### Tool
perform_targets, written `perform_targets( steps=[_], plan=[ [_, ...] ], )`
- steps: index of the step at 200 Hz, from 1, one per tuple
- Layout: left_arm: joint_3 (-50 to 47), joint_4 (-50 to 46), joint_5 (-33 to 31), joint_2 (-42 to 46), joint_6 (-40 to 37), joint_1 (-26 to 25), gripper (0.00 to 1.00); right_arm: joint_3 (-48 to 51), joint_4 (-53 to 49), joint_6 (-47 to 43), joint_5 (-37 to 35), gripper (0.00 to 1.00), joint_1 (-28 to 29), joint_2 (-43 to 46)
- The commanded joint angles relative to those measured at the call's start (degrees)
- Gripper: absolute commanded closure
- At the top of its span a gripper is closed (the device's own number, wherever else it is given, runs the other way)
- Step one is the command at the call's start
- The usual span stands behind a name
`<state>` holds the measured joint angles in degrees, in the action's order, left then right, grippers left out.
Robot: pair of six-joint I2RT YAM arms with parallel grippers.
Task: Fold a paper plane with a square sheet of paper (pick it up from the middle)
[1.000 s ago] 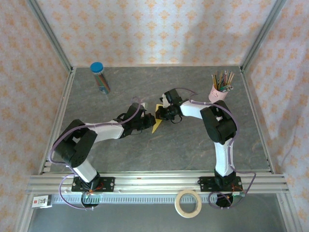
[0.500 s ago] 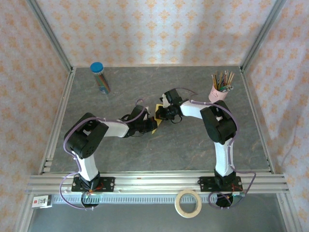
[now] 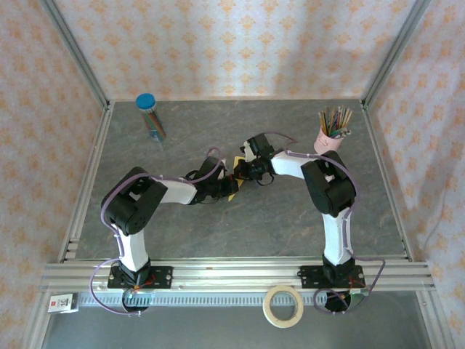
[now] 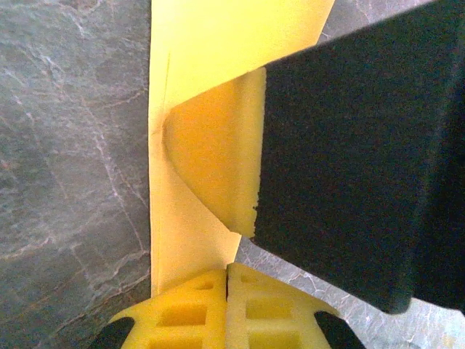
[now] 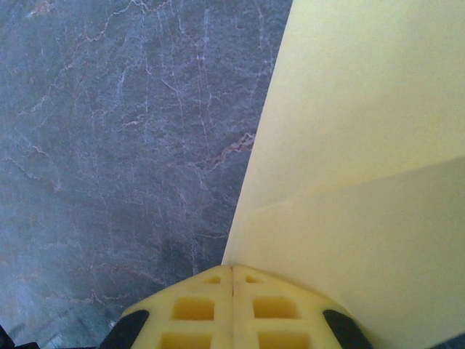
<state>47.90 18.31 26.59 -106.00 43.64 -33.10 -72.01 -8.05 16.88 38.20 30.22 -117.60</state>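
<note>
The yellow paper (image 3: 232, 192), folded with crisp creases, lies on the grey table between my two grippers, mostly covered by them. The left gripper (image 3: 226, 187) is shut, its yellow fingertips (image 4: 190, 302) resting at the near edge of the folded paper (image 4: 182, 218). Just beyond them the black body of the right gripper (image 4: 356, 153) sits over the paper. The right gripper (image 3: 243, 173) is shut too, and its fingertips (image 5: 261, 305) touch the left edge of the paper (image 5: 363, 182), which spreads out to the right. Nothing shows between either pair of jaws.
A blue-capped tube of coloured pencils (image 3: 150, 116) lies at the back left. A pink cup of pencils (image 3: 332, 134) stands at the back right. A roll of tape (image 3: 283, 305) rests on the front rail. Metal frame rails border the grey table (image 3: 276, 218).
The left arm has come down and its gripper has slid right onto the paper, so less yellow shows. The right arm has stayed put.
</note>
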Motion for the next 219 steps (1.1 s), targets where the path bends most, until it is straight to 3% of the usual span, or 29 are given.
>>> perform_targets(
  steps=[1, 88, 219],
  plan=[
    [0.1, -4.5, 0.8, -1.0, -1.2, -1.0, 1.00, 1.6, -3.8, 0.1, -5.8, 0.99, 0.1, -4.6],
    [-1.0, -11.0, -0.3, 1.0, -2.2, -2.7, 1.00, 2.7, -4.8, 0.4, -10.1, 1.00, -0.3, -6.0],
    [-9.4, -14.4, -1.3, 10.7, 0.6, -4.9, 1.00, 2.9, -4.5, 0.5, -8.9, 1.00, -0.3, -5.7]
  ],
)
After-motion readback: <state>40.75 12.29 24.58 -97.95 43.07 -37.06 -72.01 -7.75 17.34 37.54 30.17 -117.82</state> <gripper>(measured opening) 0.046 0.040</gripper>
